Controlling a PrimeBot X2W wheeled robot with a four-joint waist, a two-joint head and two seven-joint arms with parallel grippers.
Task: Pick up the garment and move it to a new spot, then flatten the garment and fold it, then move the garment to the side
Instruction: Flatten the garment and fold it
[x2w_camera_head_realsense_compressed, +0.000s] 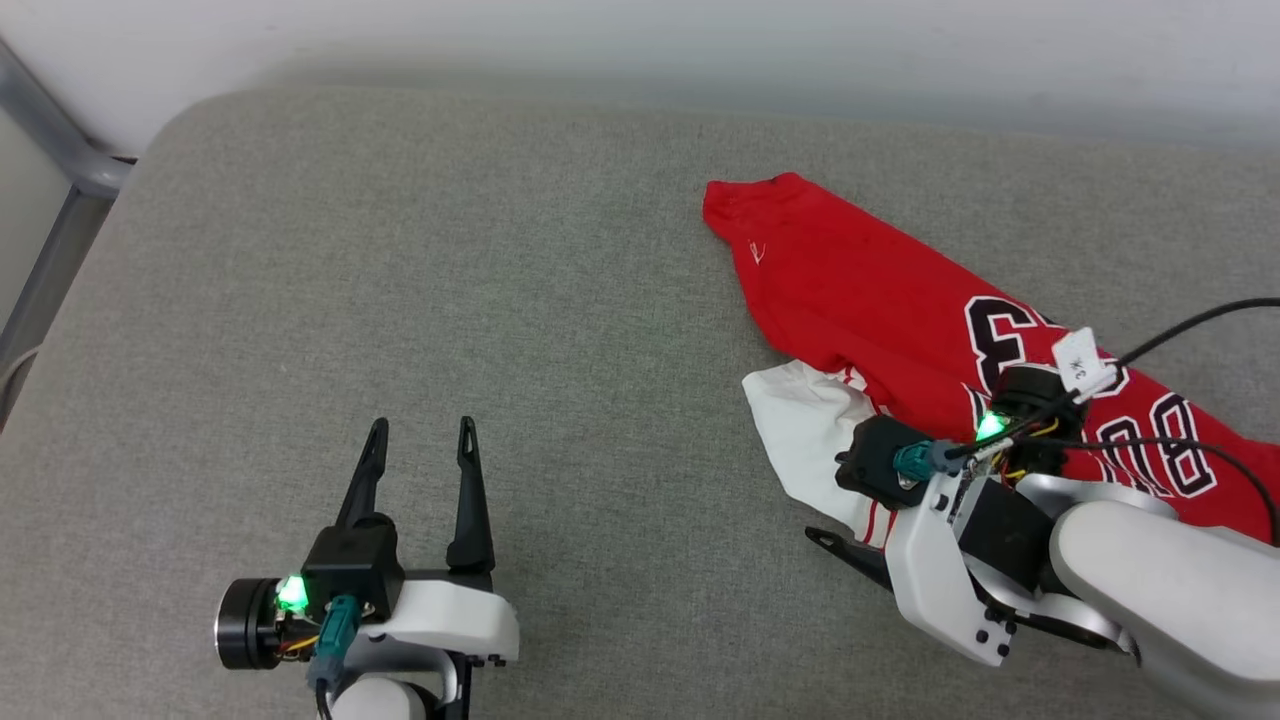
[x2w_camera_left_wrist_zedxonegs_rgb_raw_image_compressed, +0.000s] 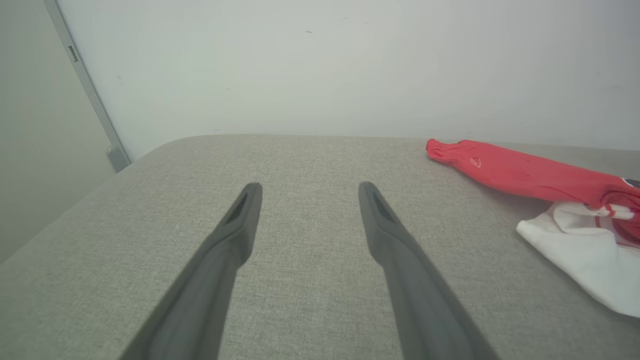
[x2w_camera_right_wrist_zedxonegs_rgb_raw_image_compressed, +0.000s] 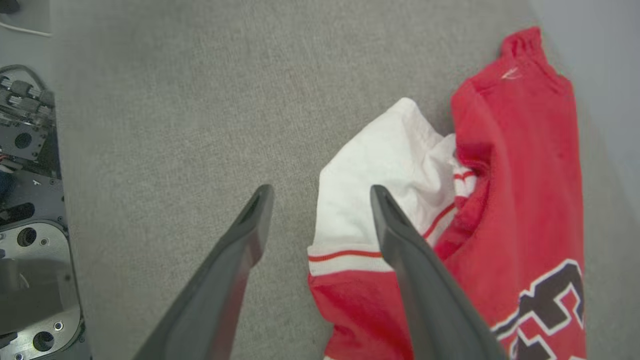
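A wide grey fabric-covered surface (x2w_camera_head_realsense_compressed: 480, 300) with a rounded far-left corner takes up most of the head view. Its far edge runs along a pale wall (x2w_camera_head_realsense_compressed: 600, 40), and a grey metal frame (x2w_camera_head_realsense_compressed: 60, 150) stands just beyond its left edge. The whole left and middle of the surface is bare cloth, open room from the near side to the far edge. The red jersey-style garment (x2w_camera_head_realsense_compressed: 850, 290) with black, white-outlined lettering lies rumpled on the right part of the surface. It stretches from a bunched red end toward the far side down to the near right, where it runs behind the right arm and out of the picture. A strip of grey separates its far end from the far edge. One white sleeve with red stripes (x2w_camera_head_realsense_compressed: 800, 420) spills out from its left side onto the grey cloth. The left gripper (x2w_camera_head_realsense_compressed: 422, 428) hovers over the bare near-left area, well apart from the garment, its two dark fingers spread and holding nothing. The right gripper (x2w_camera_right_wrist_zedxonegs_rgb_raw_image_compressed: 322, 190) is released too, jaws wide. In the right wrist view one finger is over the white sleeve and the other over bare grey cloth beside it, with the sleeve's edge in the gap between them. Neither finger touches the cloth. A black cable (x2w_camera_head_realsense_compressed: 1200, 320) with a small white label (x2w_camera_head_realsense_compressed: 1082, 362) arches over the right wrist.
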